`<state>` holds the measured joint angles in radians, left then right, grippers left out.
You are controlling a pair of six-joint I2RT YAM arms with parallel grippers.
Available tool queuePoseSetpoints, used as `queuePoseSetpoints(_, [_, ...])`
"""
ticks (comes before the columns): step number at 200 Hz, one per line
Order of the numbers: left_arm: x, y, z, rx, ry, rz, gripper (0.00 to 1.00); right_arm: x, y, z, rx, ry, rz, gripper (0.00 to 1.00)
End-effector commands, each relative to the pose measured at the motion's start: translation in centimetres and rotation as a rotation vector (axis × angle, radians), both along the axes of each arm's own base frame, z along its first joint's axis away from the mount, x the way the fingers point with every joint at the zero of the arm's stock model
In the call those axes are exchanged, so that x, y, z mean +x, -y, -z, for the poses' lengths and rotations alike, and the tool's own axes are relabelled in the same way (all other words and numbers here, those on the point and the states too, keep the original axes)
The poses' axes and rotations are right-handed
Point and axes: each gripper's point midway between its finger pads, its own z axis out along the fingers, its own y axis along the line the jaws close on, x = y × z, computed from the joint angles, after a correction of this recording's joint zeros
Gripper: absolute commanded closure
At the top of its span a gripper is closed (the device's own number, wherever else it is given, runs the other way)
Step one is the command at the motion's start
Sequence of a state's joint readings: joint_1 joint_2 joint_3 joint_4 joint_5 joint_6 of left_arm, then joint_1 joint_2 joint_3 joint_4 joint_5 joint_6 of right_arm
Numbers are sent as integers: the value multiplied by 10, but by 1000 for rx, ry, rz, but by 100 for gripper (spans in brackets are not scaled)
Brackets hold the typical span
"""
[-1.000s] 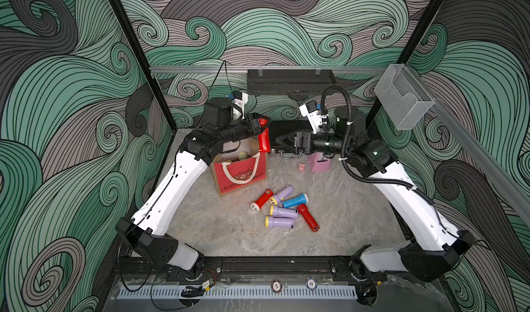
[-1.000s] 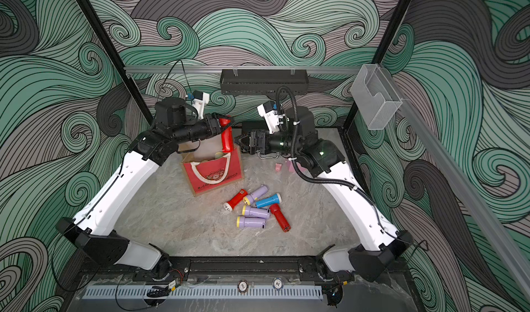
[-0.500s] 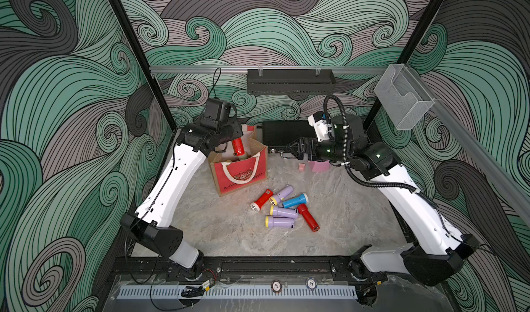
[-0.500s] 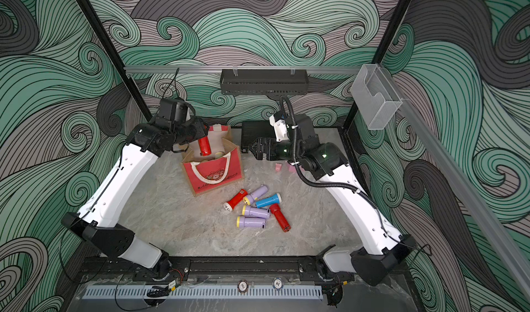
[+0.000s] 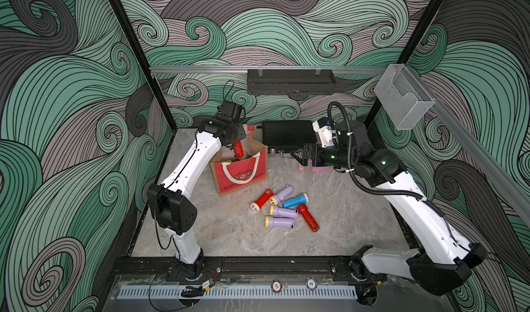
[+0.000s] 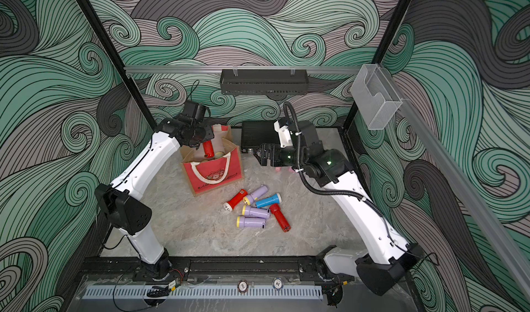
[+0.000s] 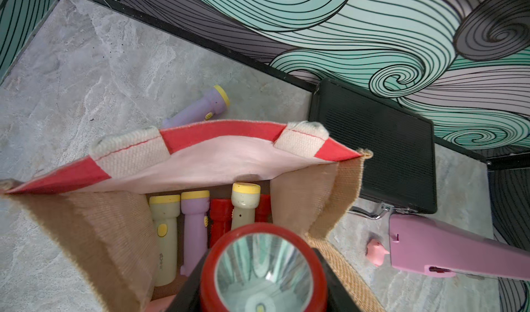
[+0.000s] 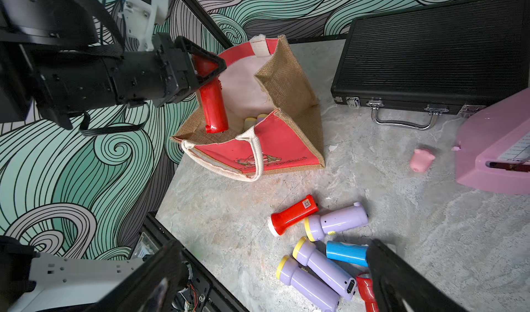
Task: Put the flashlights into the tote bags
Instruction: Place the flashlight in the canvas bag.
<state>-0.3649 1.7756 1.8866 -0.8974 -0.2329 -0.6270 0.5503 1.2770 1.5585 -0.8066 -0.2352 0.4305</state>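
Over the bag: left tool (image 8: 212,66) clenched on red flashlight (image 8: 213,107), tail-down in the tote bag (image 5: 241,178) mouth.
We note right tool (image 5: 296,154) released beside the bag; six loose flashlights (image 5: 282,212) lie on worktop (image 5: 229,233) before it.

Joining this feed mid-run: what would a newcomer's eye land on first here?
First, the left gripper holding a red plastic flashlight tail-down in the open mouth of the red-fronted jute tote bag toward the back left. Next, six loose flashlights, red, lilac and blue, heaped on the grey marble table just in front of the bag, while the open right gripper hovers empty near the black ribbed case.
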Motion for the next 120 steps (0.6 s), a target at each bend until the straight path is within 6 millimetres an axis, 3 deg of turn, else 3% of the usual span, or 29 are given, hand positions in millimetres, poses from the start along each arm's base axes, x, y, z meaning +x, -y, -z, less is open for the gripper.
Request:
queuePoseSetpoints(1, [12,-8,-4,32,20,-19,100,-1,7,1,-8,-3,33,0])
queuePoseSetpoints(69, [30,-1,60,50,-88,2,100,-1,10,6,-16,-8,46,0])
queuePoseSetpoints(120, [27,-4,103,78,-193,-12,100,-1,12,11,-21,-21,62,0])
